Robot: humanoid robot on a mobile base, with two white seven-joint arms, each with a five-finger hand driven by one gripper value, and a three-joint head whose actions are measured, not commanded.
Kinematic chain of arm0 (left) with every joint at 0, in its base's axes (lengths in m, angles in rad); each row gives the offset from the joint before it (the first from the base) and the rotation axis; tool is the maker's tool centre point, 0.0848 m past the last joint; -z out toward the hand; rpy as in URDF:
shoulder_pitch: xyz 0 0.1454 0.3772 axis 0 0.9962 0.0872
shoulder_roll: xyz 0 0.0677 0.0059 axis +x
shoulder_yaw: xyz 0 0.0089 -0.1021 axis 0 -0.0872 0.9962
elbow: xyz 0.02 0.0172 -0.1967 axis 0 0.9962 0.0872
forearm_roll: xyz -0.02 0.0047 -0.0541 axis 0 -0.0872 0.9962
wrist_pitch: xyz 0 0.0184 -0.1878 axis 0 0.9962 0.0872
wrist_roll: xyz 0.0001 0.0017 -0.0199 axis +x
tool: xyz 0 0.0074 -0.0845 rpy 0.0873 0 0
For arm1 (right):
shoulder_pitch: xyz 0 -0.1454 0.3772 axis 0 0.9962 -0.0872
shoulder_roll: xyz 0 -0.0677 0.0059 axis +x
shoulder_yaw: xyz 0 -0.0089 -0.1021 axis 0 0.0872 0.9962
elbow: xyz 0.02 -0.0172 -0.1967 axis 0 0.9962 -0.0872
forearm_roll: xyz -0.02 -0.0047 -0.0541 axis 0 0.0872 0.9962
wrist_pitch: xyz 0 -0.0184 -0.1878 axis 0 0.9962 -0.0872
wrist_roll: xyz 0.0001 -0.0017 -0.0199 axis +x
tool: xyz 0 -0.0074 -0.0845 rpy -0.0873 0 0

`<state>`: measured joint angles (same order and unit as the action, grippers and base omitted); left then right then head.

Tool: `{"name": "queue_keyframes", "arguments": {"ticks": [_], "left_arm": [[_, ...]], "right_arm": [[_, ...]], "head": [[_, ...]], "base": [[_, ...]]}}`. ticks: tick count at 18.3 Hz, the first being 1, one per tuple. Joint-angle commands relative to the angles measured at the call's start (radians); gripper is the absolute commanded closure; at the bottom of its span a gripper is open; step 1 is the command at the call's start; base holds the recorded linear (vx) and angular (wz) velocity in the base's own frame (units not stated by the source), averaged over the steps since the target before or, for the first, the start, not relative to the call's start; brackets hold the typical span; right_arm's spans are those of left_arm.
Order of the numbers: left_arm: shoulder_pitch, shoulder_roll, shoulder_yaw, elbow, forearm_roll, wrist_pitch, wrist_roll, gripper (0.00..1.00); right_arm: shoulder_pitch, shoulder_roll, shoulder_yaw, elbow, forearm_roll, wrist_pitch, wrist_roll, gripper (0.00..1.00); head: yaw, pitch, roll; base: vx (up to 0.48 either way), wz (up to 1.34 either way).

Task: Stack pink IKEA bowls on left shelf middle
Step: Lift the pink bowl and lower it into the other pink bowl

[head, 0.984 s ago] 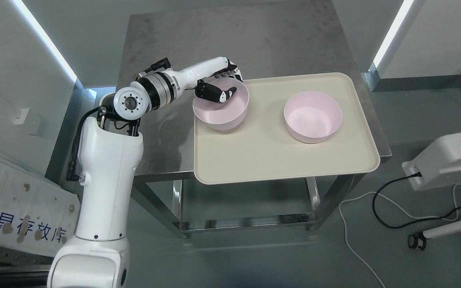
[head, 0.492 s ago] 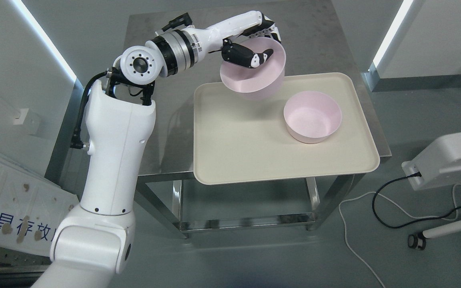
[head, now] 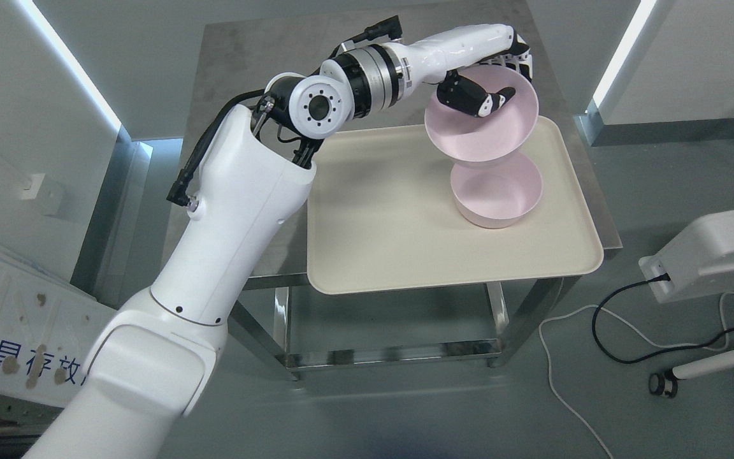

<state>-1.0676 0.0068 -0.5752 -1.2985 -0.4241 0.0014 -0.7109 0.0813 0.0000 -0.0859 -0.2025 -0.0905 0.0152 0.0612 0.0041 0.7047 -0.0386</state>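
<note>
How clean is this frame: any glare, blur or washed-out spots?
Head view: sharp overall; the two wall light strips are blown out white; soft sheen on the steel table; the held bowl in the left hand and the tray are evenly lit, with no motion blur.

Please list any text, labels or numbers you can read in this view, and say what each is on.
"具存放库", partly cut off and smudged: on the white board at lower left.
Small yellow label on the white device at right: too small to read.
Bowls, tray, table and the robot arm: no readable print.
</note>
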Motion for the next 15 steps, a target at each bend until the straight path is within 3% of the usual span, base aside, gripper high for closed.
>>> {"name": "queue_keyframes", "arguments": {"ticks": [1,15], "left_arm": [[-0.04,0.011,-0.207,0.148,-0.03,-0.023,0.001,0.97],[-0.031,0.011,-0.173,0.168,-0.068,-0.029,0.007,0.92]], "right_arm": [[0.0,-0.017,0.0,0.0,0.0,0.0,0.0,0.0],[0.0,-0.017,0.0,0.0,0.0,0.0,0.0,0.0]], "head": [[0.0,0.0,0.0],[0.0,0.0,0.0]], "base": [[0.0,0.0],[0.0,0.0]]}}
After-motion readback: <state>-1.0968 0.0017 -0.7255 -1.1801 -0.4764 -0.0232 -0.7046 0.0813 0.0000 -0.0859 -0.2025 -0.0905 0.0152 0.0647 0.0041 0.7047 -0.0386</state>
